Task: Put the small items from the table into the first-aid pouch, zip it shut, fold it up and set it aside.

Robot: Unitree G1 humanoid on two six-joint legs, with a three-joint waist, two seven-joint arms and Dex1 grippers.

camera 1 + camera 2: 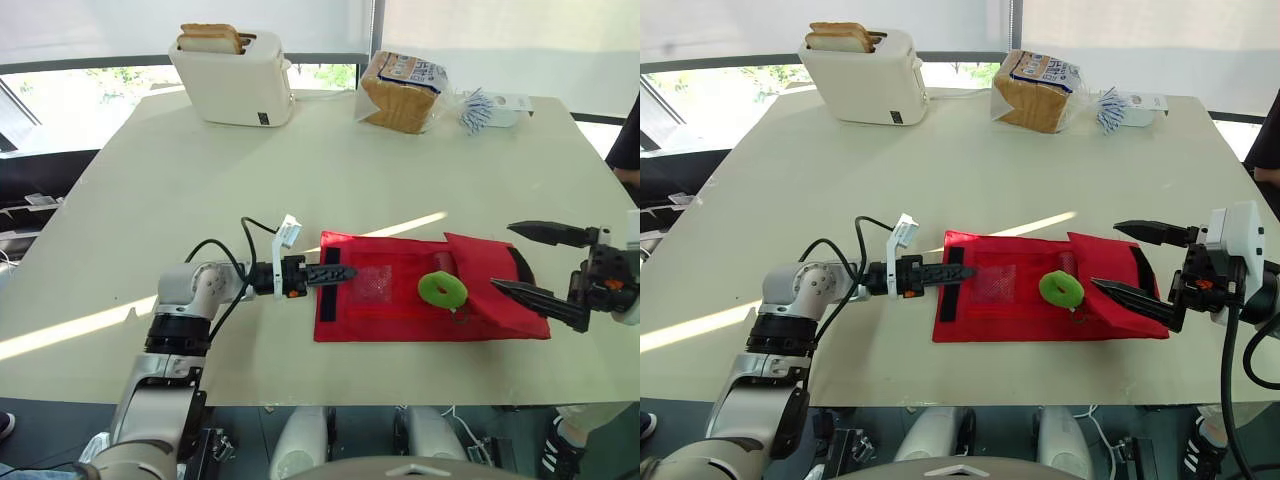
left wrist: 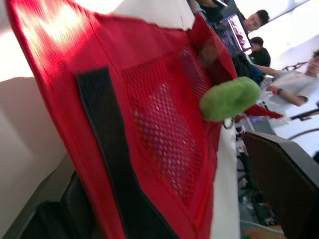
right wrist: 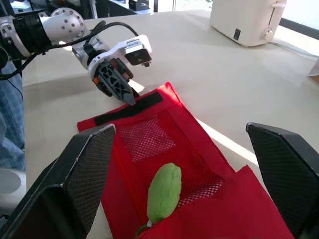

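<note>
Fabric of the red pouch [image 1: 400, 322], lying open near the table's near edge, looks soft, light and floppy; a hem suits pinching. The left gripper [image 1: 345, 273], fingers apart, touches its black strip [image 1: 329, 292]; the right gripper [image 1: 503, 257] gapes empty at its right end.

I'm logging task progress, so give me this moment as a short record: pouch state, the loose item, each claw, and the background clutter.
pouch: red pouch lying open and flat on the table, flap spread at its right end
item: green ring lying on the pouch's mesh panel
left: left claw open, tips at the black strip on the pouch's left end
right: right claw open wide at the pouch's right end
far edge: toaster with bread slices, bagged loaf
progress: pouch not yet folded
</note>
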